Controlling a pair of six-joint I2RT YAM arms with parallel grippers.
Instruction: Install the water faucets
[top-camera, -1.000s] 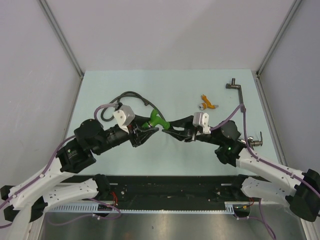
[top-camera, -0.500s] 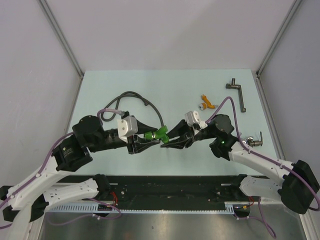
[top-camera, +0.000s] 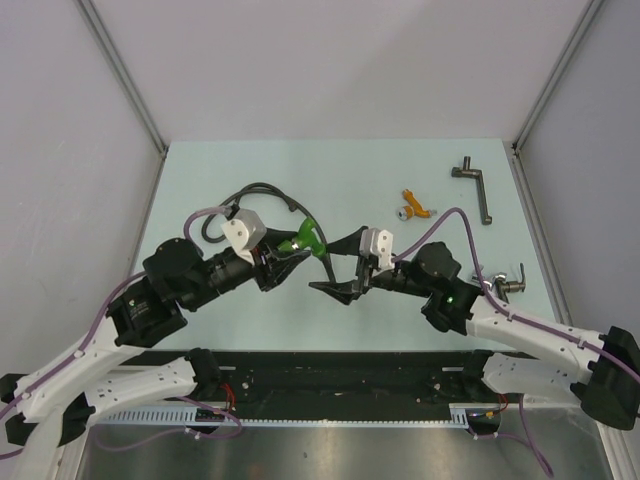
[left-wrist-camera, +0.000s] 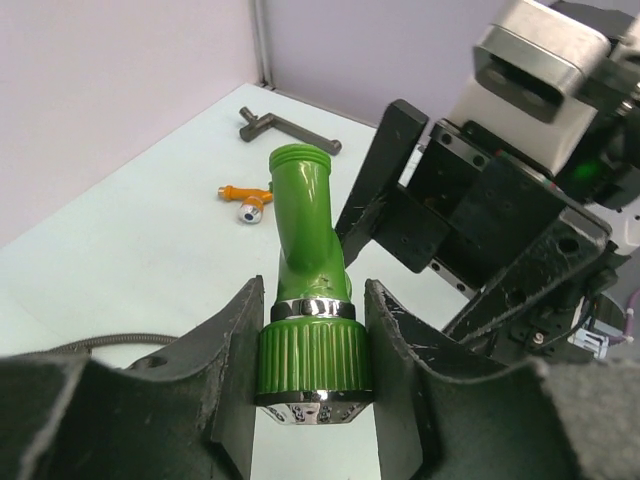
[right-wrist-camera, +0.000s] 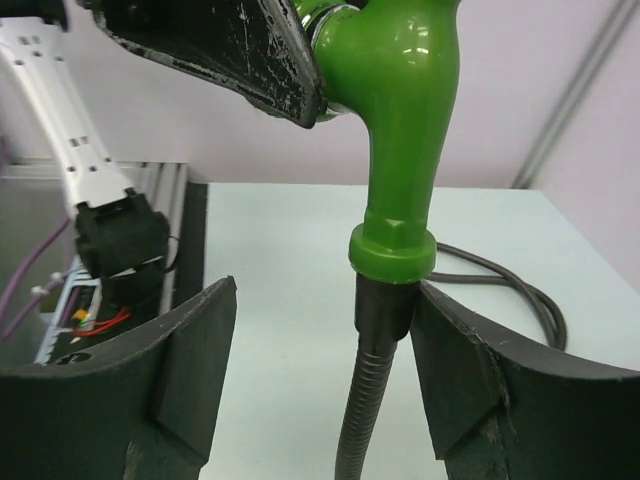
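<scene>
The green water faucet (top-camera: 305, 240) hangs above the table, and my left gripper (top-camera: 290, 252) is shut on its ribbed green knob (left-wrist-camera: 312, 345). Its threaded spout (left-wrist-camera: 300, 170) points away from me in the left wrist view. A grey ribbed hose (right-wrist-camera: 365, 430) runs out of the faucet's (right-wrist-camera: 400, 110) lower end. My right gripper (top-camera: 335, 265) stands open around that hose joint (right-wrist-camera: 325, 310); the collar lies against one finger, with a wide gap to the other. The orange water faucet (top-camera: 413, 208) lies on the table at the back right, also seen in the left wrist view (left-wrist-camera: 245, 200).
The hose (top-camera: 262, 190) loops over the table behind the left arm. A grey metal crank-shaped part (top-camera: 478, 185) lies at the back right corner. A small metallic fitting (top-camera: 508, 283) lies near the right edge. Side walls enclose the table.
My right gripper has opened and let go of the hose end. My left gripper holds the green faucet nearly where it was.
</scene>
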